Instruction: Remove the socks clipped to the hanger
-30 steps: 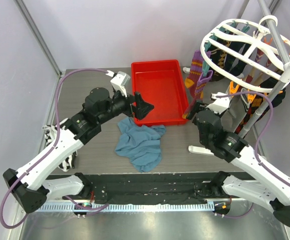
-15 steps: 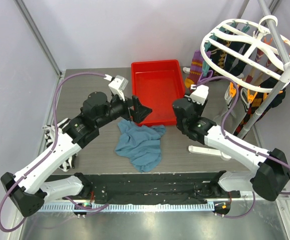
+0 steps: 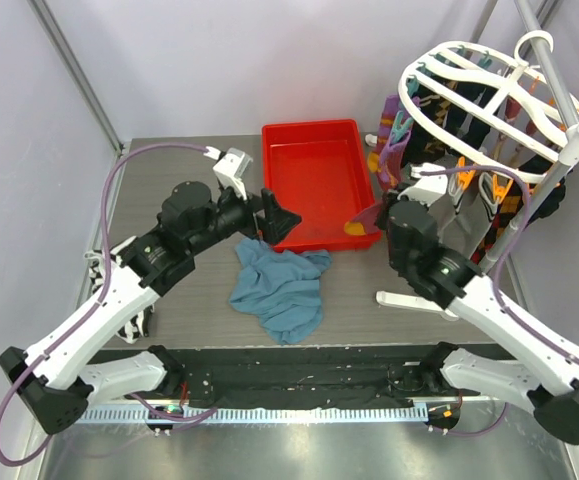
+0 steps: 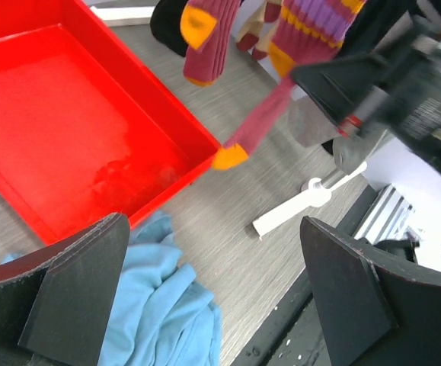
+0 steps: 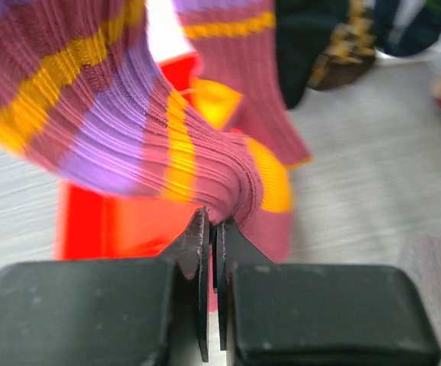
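The white hanger [image 3: 489,75] hangs on a pole at the back right, with several socks [image 3: 496,195] clipped under it. My right gripper [image 3: 377,214] is shut on a purple, maroon and orange striped sock [image 3: 390,160] that stretches down from the hanger's left side toward the tray corner. In the right wrist view the fingertips [image 5: 216,223] pinch a fold of this sock [image 5: 129,130]. In the left wrist view the same sock [image 4: 262,122] runs taut. My left gripper [image 3: 280,221] stands open over the tray's front edge, holding nothing.
A red tray [image 3: 309,128] sits at the back centre, seen also in the left wrist view as the tray [image 4: 159,80]. A blue cloth [image 3: 279,285] lies crumpled in front of it. The pole's white foot [image 3: 409,298] rests on the table under my right arm.
My right gripper swung in toward the tray corner, then shut on the striped sock and drew it taut. The hanger tipped slightly leftward. The left gripper barely moved.
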`<state>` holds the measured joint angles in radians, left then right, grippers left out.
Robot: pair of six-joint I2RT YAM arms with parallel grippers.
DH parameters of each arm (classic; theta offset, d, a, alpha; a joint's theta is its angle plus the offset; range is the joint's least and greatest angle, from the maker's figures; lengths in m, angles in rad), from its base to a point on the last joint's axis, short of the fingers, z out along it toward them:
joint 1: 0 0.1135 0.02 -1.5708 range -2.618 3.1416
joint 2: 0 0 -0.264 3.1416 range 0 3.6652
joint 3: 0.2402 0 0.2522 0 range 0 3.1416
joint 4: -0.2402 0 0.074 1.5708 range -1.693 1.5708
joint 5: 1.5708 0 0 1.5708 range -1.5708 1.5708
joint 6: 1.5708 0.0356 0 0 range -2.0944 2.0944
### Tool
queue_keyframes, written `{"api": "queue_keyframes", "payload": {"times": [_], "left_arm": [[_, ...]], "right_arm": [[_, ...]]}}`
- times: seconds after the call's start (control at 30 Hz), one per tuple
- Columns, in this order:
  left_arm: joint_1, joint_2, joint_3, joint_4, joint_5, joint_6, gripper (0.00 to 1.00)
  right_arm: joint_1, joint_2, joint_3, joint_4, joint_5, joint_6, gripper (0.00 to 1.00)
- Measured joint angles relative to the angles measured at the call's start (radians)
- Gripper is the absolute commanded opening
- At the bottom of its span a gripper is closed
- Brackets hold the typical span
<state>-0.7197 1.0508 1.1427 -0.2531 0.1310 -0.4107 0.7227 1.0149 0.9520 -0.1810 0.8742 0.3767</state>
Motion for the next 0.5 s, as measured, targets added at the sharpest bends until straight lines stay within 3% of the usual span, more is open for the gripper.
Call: {"api": "queue_keyframes", "payload": {"times": [0.27,0.5], "left_arm": [[-0.002,0.177,0.251,-0.034,0.023,-0.002,1.00],[-0.023,0.371,0.568,-0.061,0.029,0.003,1.00]], "right_arm": [[0.000,-0.193,-0.016,-0.058,-0.243,-0.040,0.01],[0.000,-0.221,-0.053,-0.092,-0.349,-0.045,0.01]]}}
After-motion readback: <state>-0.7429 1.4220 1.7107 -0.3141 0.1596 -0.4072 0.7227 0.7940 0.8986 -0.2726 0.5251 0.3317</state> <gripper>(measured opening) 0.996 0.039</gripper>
